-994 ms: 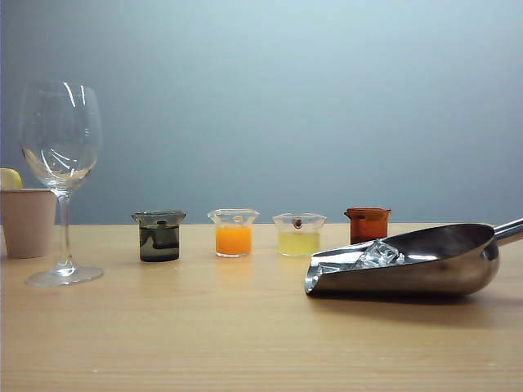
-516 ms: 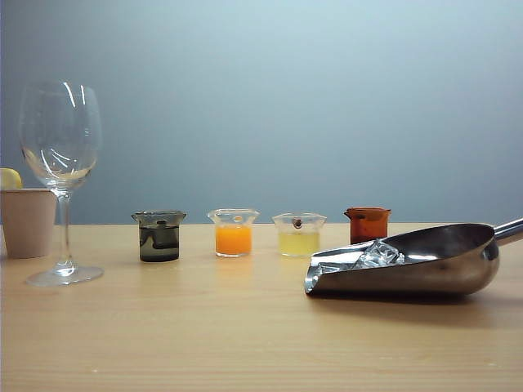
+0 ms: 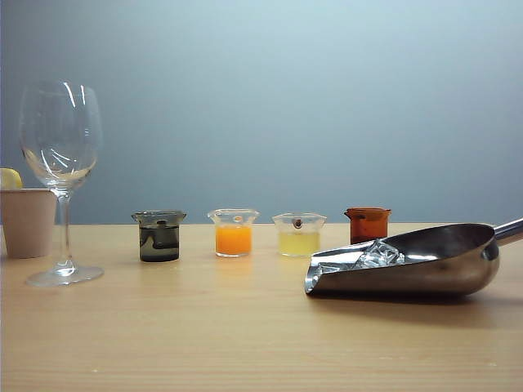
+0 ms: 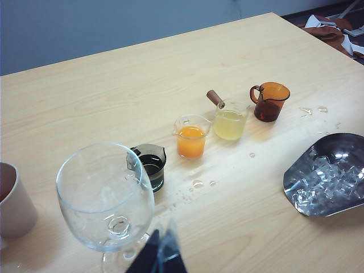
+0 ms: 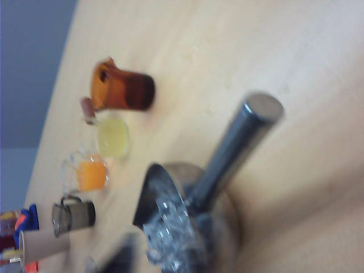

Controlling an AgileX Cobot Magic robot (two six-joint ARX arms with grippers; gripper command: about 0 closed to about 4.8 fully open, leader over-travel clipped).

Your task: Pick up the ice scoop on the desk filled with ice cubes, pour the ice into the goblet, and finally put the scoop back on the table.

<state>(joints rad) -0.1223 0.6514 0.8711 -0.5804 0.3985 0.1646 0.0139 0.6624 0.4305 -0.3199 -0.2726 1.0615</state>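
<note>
One ice scoop (image 3: 409,263) lies open side up on the light wood surface (image 3: 204,335) at the right of the exterior view, its slanted mouth turned toward the middle and its rod handle (image 5: 236,149) running off past the right edge. A small heap of ice cubes (image 3: 377,255) sits inside it, too jumbled to count. One goblet (image 3: 61,175) stands upright at the far left, with one beige paper cup (image 3: 27,221) just behind it. Between goblet and scoop stand four small beakers in a row: dark (image 3: 159,236), orange (image 3: 234,233), pale yellow (image 3: 298,234) and amber (image 3: 368,224). The left pincer (image 4: 158,257) shows only as dark tips just beside the goblet's foot; it is shut. The right pincer shows only as a dark blur at the bottom of its wrist view; its wrist camera looks down the handle's end toward the ice.
</note>
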